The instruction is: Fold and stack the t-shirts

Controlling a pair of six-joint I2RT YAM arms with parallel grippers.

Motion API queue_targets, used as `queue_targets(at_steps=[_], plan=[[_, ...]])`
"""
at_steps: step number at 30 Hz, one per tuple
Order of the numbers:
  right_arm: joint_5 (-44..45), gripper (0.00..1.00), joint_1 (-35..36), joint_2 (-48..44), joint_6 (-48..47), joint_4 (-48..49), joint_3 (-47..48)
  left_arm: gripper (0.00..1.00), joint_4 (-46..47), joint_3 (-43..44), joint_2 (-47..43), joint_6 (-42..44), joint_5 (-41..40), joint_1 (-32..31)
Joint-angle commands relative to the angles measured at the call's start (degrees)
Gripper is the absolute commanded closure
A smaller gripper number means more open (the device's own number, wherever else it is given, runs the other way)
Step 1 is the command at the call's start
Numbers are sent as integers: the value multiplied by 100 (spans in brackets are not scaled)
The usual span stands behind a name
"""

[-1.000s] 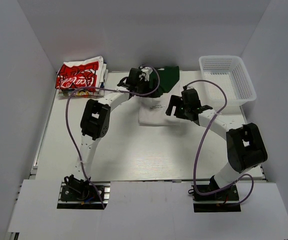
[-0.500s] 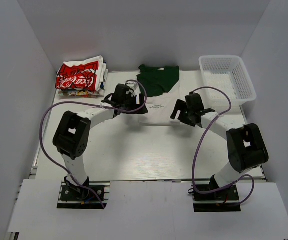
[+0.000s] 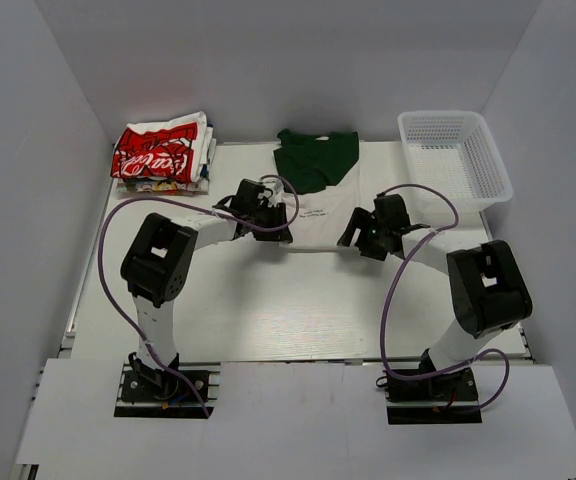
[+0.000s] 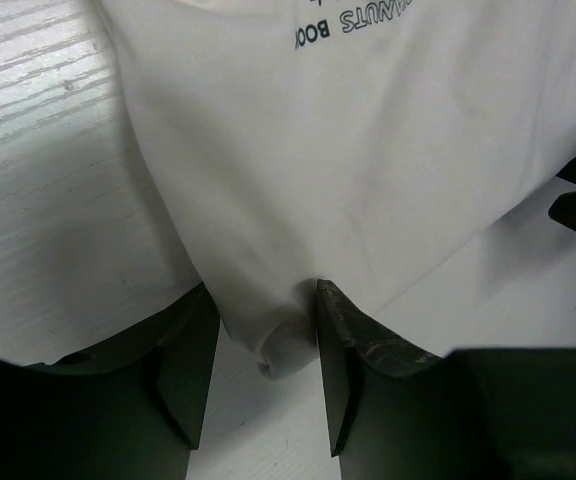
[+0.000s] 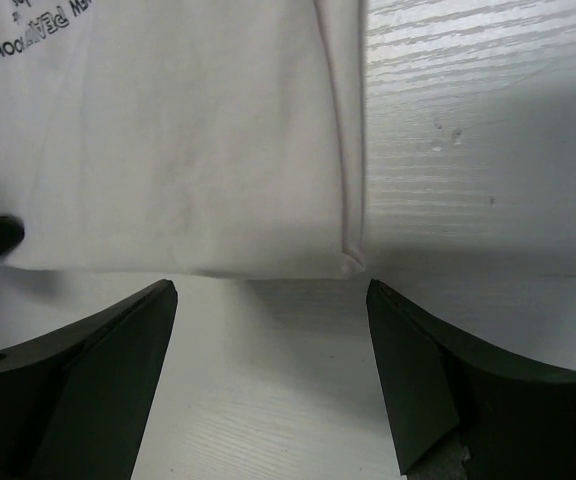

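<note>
Where sleeves show green, white printed tee (image 3: 320, 215).

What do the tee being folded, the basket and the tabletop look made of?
Tee: soft knit fabric, likely cotton; it creases and drapes limply. Basket: white rigid plastic, judging by its open mesh walls. Tabletop: white-painted or laminated board with a faint wood-grain texture, matte.

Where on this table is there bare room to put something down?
The widest bare stretch of table lies between the white tee and the arm bases. The white basket looks empty. It is crowded along the far edge: the folded stack, the tee, both grippers.
</note>
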Motion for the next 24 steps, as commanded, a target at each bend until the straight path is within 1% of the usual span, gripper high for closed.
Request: queue_targets(at_steps=[1,3,9,10,11,12,13,14,15,16,17,18,19,21,22,23,24], plan=[[-403,18,-28,179,63,134,-195,46,-159,-277,2,111,222,-60],[-333,19,-11,187,125,362,-283,45,-159,-331,2,111,108,-60],[-114,24,-11,415,204,380,-177,45,-159,-392,2,111,55,-7],[-61,26,-28,442,230,371,-151,48,-159,-392,63,111,55,-7],[-35,26,-28,451,257,363,-160,57,-159,-392,63,111,116,-7],[-34,28,-28,468,292,319,-160,61,-159,-323,116,111,117,-7],[-17,36,-55,477,310,284,-177,65,-228,-322,116,111,177,-7],[-8,42,-37,425,362,275,-186,73,-229,-270,116,111,248,-7],[1,48,-46,399,380,301,-264,77,-290,-269,116,111,248,-7],[-8,73,-63,346,380,301,-291,81,-290,-322,47,111,301,-7],[-25,86,-46,206,345,310,-326,91,-369,-322,-15,111,379,-59],[-226,97,-46,127,214,301,-379,96,-422,-383,-172,111,493,-60],[-262,100,-37,-48,100,223,-397,99,-422,-384,-278,111,608,-60],[-446,100,15,-565,-23,222,-554,100,-493,-593,-681,164,1072,-130],[-508,100,59,-708,-59,-48,-738,100,-553,-664,-858,111,1135,-182],[-605,100,77,-892,-77,-111,-931,100,-685,-734,-1042,111,1136,-235],[-675,100,120,-1494,-138,-417,-1107,100,-790,-866,-1409,111,1136,-235]])
